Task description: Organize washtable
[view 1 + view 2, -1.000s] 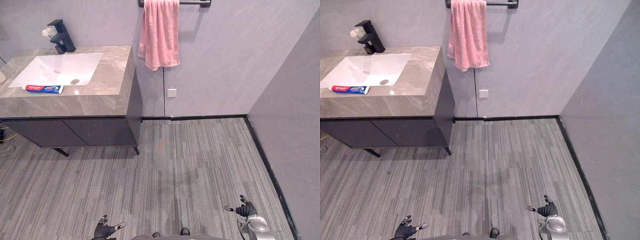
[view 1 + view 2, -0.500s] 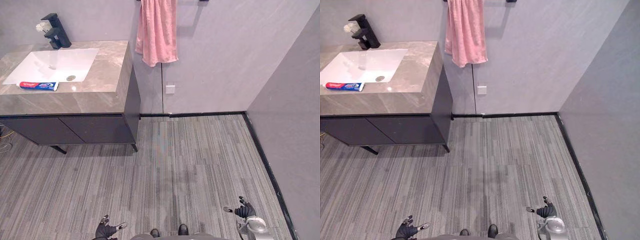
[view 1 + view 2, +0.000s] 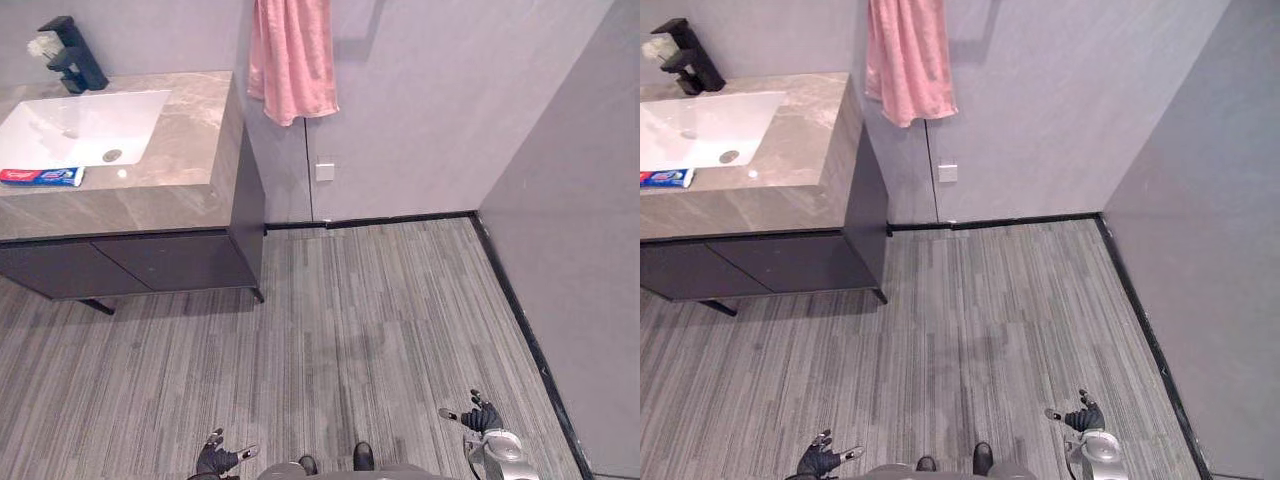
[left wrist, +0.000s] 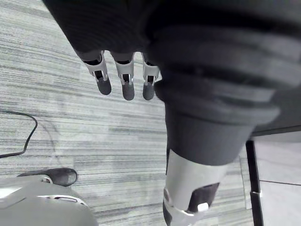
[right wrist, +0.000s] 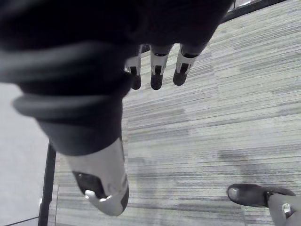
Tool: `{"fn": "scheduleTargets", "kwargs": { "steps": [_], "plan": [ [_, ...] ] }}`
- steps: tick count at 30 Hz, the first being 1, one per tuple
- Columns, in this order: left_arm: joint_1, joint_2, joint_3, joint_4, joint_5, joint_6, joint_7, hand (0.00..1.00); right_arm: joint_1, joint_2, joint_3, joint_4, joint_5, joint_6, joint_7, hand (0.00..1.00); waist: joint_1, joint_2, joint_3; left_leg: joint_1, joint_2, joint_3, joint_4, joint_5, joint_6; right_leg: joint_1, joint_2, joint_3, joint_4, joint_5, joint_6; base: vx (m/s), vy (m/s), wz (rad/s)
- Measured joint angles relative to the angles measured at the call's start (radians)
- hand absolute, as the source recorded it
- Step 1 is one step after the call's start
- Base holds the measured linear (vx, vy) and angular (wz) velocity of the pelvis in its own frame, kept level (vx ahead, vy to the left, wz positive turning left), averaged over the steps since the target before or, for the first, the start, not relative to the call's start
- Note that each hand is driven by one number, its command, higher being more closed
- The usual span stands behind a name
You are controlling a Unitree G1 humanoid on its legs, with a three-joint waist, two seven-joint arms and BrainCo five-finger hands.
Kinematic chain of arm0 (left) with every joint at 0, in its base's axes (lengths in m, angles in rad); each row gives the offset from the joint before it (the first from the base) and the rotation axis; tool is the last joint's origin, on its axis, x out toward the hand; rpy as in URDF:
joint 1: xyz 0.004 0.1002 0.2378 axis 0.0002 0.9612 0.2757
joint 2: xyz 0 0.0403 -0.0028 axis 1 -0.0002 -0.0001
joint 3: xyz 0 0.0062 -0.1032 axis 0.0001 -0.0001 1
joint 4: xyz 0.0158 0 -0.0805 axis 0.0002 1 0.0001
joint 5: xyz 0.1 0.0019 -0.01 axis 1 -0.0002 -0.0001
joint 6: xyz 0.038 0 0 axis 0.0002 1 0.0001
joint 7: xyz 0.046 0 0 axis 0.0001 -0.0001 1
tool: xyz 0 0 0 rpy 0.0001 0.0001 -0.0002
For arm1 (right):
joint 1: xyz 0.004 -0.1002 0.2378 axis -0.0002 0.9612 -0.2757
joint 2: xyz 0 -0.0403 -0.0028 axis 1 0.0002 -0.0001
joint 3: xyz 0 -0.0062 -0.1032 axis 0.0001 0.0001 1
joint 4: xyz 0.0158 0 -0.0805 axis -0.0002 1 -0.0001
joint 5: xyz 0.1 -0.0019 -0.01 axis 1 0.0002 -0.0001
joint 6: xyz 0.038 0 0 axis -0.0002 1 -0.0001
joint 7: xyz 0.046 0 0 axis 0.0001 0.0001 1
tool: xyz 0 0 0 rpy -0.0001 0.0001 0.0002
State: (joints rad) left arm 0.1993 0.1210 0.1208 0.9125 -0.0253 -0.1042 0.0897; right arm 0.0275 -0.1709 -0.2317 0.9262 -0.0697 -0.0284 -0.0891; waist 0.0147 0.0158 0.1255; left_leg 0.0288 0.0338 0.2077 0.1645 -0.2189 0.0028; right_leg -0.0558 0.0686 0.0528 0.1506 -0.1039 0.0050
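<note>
Washtable (image 3: 190, 130) stood well ahead of the left hand (image 3: 218, 460) and off to its left, far out of reach. Sink (image 3: 70, 125) was set in the top, with a black tap (image 3: 72, 55) at its far edge. Toothpaste (image 3: 40, 176) lay flat on the counter just beside the sink's near rim, well apart from both hands. A pink towel (image 3: 290, 60) hung on the wall, far ahead of both hands.

The left hand and right hand (image 3: 480, 418) hung low over the floor (image 3: 380, 320). Their fingers (image 4: 127, 80) were loosely straight and held nothing, as the right wrist view also showed (image 5: 157, 75).

Against the pictures of a second before, the whole scene had slid left and the washtable sat nearer the view's edge. This was camera motion, since the toothpaste kept its place by the sink. Both hands stayed down. The robot was judged still repositioning, with no item yet handled. An approach to the counter remained before any tidying could begin.
</note>
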Motion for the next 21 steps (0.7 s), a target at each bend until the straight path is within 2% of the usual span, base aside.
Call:
{"fn": "scheduleTargets", "kwargs": {
  "steps": [2, 3, 4, 5, 7, 8, 9, 12, 13, 14, 15, 16, 17, 18, 19, 20, 21],
  "plan": [
    [-0.007, 0.001, 0.0, -0.007, -0.001, 0.0, 0.0, 0.0, -0.002, 0.007, -0.001, 0.0, 0.002, 0.003, 0.0, 0.0, 0.001, -0.004, 0.002, -0.015, -0.003, 0.027, 0.052, -0.038, 0.01, -0.06, -0.004, 0.023, 0.127, -0.063, 0.013, 0.04, 0.069, -0.38],
    [-0.008, 0.003, -0.001, -0.021, -0.001, 0.0, 0.0, 0.0, -0.005, 0.012, 0.0, 0.0, 0.003, 0.005, 0.0, 0.0, 0.001, -0.009, 0.007, -0.02, -0.01, 0.044, 0.087, -0.059, 0.015, -0.1, -0.011, 0.032, 0.222, -0.104, 0.034, 0.06, 0.096, -0.3],
    [-0.013, 0.003, -0.003, -0.022, -0.001, 0.0, 0.0, 0.0, -0.004, 0.014, 0.001, 0.0, 0.004, 0.007, 0.0, 0.0, 0.001, -0.011, 0.009, -0.019, -0.018, 0.048, 0.104, -0.063, 0.018, -0.128, -0.02, 0.032, 0.298, -0.123, 0.062, 0.07, 0.095, -0.2],
    [-0.023, 0.005, -0.008, -0.022, -0.001, 0.0, 0.0, 0.0, -0.001, 0.016, 0.001, 0.0, 0.01, 0.008, 0.0, 0.0, -0.002, -0.011, 0.012, -0.014, -0.022, 0.05, 0.117, -0.067, 0.024, -0.154, -0.025, 0.03, 0.372, -0.127, 0.07, 0.09, 0.09, -0.07],
    [-0.034, 0.018, -0.017, -0.049, -0.002, -0.001, 0.001, 0.0, -0.003, 0.029, 0.007, -0.001, 0.021, 0.01, 0.0, 0.0, -0.002, -0.014, 0.034, 0.034, -0.023, 0.047, 0.115, -0.089, 0.043, -0.216, -0.041, -0.019, 0.549, -0.139, 0.088, 0.14, 0.061, 0.0],
    [-0.045, 0.029, -0.031, -0.054, -0.002, 0.0, 0.001, 0.0, -0.003, 0.034, 0.009, 0.0, 0.021, 0.011, 0.001, 0.0, -0.001, -0.018, 0.043, 0.062, -0.022, 0.044, 0.106, -0.119, 0.043, -0.243, -0.067, -0.068, 0.613, -0.173, 0.082, 0.17, 0.037, -0.03],
    [-0.048, 0.035, -0.031, -0.057, -0.002, 0.0, 0.002, 0.0, -0.008, 0.037, 0.022, 0.002, 0.021, 0.011, 0.002, 0.0, 0.0, -0.017, 0.049, 0.081, -0.019, 0.043, 0.098, -0.129, 0.037, -0.269, -0.088, -0.099, 0.609, -0.189, 0.075, 0.16, 0.02, -0.04],
    [-0.051, 0.038, -0.031, -0.057, -0.003, 0.001, 0.002, 0.0, -0.023, 0.033, 0.044, 0.001, 0.021, 0.011, 0.002, 0.0, -0.007, -0.016, 0.052, 0.114, 0.014, 0.041, 0.067, -0.139, 0.017, -0.323, -0.086, -0.149, 0.489, -0.182, 0.067, 0.28, -0.056, 0.0],
    [-0.054, 0.037, -0.031, -0.057, -0.003, 0.002, 0.002, 0.0, -0.029, 0.033, 0.044, 0.001, 0.021, 0.01, 0.002, 0.0, -0.011, -0.016, 0.053, 0.133, 0.027, 0.039, 0.043, -0.136, -0.002, -0.342, -0.082, -0.17, 0.399, -0.154, 0.059, 0.37, -0.123, 0.14],
    [-0.05, 0.038, -0.037, -0.057, -0.002, 0.002, 0.001, 0.0, -0.027, 0.03, 0.044, 0.001, 0.021, 0.01, 0.001, 0.0, -0.022, -0.024, 0.049, 0.159, 0.028, 0.03, 0.019, -0.141, -0.029, -0.344, -0.079, -0.172, 0.331, -0.086, 0.032, 0.39, -0.14, 0.25],
    [-0.045, 0.037, -0.04, -0.056, -0.002, 0.002, 0.001, 0.0, -0.022, 0.029, 0.044, 0.001, 0.021, 0.01, 0.001, 0.0, -0.03, -0.027, 0.048, 0.172, 0.03, 0.02, 0.015, -0.147, -0.04, -0.34, -0.085, -0.178, 0.336, -0.029, 0.011, 0.45, -0.171, 0.32],
    [-0.047, 0.023, -0.038, -0.043, -0.002, 0.003, 0.001, 0.0, -0.019, 0.016, 0.042, 0.003, 0.021, 0.012, 0.001, 0.0, -0.036, -0.012, 0.042, 0.194, 0.061, 0.001, 0.03, -0.152, -0.061, -0.326, -0.076, -0.206, 0.361, -0.023, -0.028, 0.48, -0.192, 0.25],
    [-0.052, 0.018, -0.038, -0.04, -0.002, 0.002, 0.0, 0.0, -0.018, 0.015, 0.042, 0.002, 0.021, 0.011, 0.002, 0.0, -0.035, -0.003, 0.036, 0.172, 0.077, -0.015, 0.072, -0.135, -0.091, -0.317, -0.067, -0.216, 0.352, -0.04, -0.049, 0.49, -0.204, 0.17],
    [-0.063, 0.012, -0.037, -0.039, -0.002, 0.003, 0.0, 0.0, -0.027, 0.012, 0.043, 0.002, 0.021, 0.01, 0.002, 0.0, -0.04, 0.005, 0.039, 0.121, 0.093, -0.028, 0.182, -0.109, -0.131, -0.289, -0.056, -0.221, 0.318, -0.047, -0.058, 0.48, -0.209, 0.1],
    [-0.07, 0.0, -0.028, -0.039, -0.002, 0.002, 0.0, 0.0, -0.032, 0.008, 0.043, 0.001, 0.021, 0.009, 0.002, 0.0, -0.038, 0.016, 0.043, 0.067, 0.112, -0.048, 0.316, -0.078, -0.13, -0.247, -0.044, -0.224, 0.271, -0.049, -0.063, 0.47, -0.204, 0.15],
    [-0.072, -0.01, -0.027, -0.04, -0.002, 0.0, -0.001, 0.0, -0.03, 0.008, 0.045, 0.0, 0.022, 0.008, 0.001, 0.0, -0.036, 0.023, 0.05, -0.014, 0.147, -0.083, 0.523, -0.046, -0.108, -0.165, -0.029, -0.227, 0.203, -0.05, -0.068, 0.46, -0.184, 0.13],
    [-0.069, -0.012, -0.027, -0.04, -0.002, 0.0, -0.001, 0.0, -0.026, 0.013, 0.045, 0.0, 0.022, 0.008, 0.001, 0.0, -0.033, 0.023, 0.051, -0.038, 0.166, -0.082, 0.613, -0.051, -0.101, -0.12, -0.021, -0.227, 0.175, -0.051, -0.071, 0.44, -0.151, 0.11]
  ]
}}
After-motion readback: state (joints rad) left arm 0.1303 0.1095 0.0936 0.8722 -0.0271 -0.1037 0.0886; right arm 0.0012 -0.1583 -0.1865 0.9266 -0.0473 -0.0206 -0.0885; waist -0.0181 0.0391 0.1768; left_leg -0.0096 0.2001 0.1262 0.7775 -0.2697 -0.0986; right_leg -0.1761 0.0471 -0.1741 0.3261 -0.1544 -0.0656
